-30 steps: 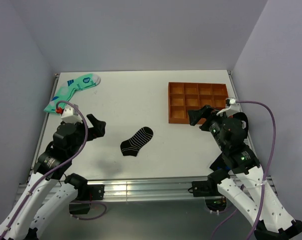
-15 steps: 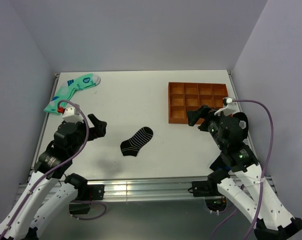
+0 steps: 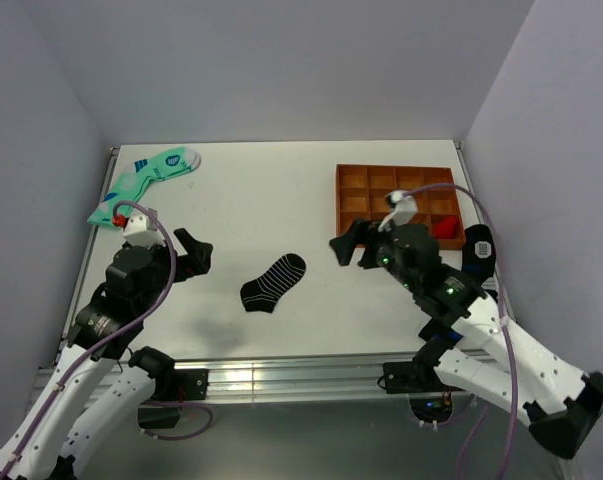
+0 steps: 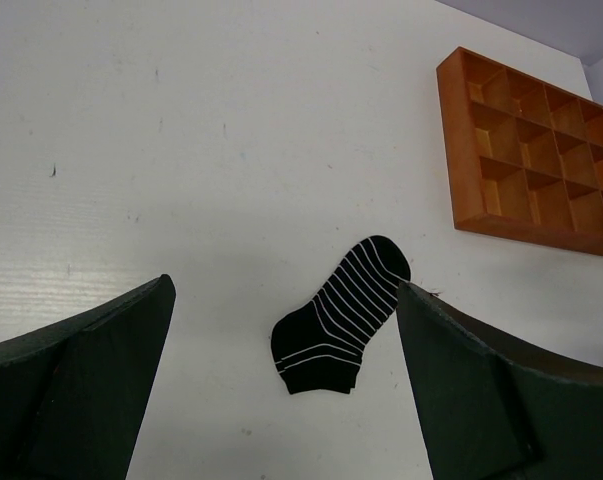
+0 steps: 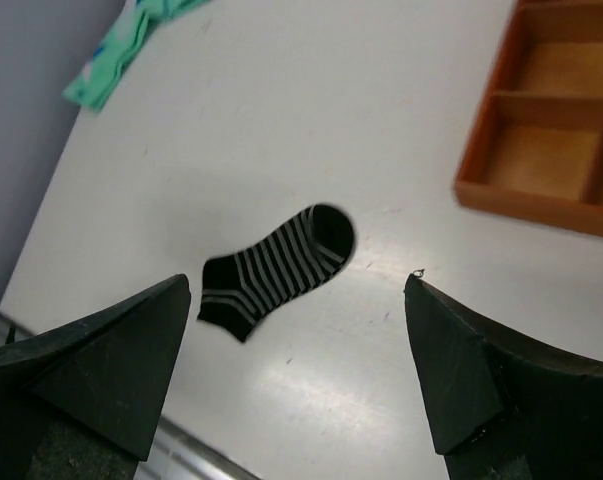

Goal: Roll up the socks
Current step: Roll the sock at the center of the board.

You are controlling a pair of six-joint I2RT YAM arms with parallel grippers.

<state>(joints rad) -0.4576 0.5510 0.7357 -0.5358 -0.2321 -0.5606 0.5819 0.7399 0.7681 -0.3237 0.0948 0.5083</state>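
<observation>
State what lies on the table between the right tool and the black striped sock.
Nothing; only bare white table separates the right tool from the sock, seen best in the top external view.

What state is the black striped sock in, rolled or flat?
Flat, unrolled: the sock lies spread on the table, whole foot shape showing.

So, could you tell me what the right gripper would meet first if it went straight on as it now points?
Most likely the black striped sock, framed between the right gripper's open fingers in its wrist view; depth is unclear, so bare table beside it is possible.
</observation>
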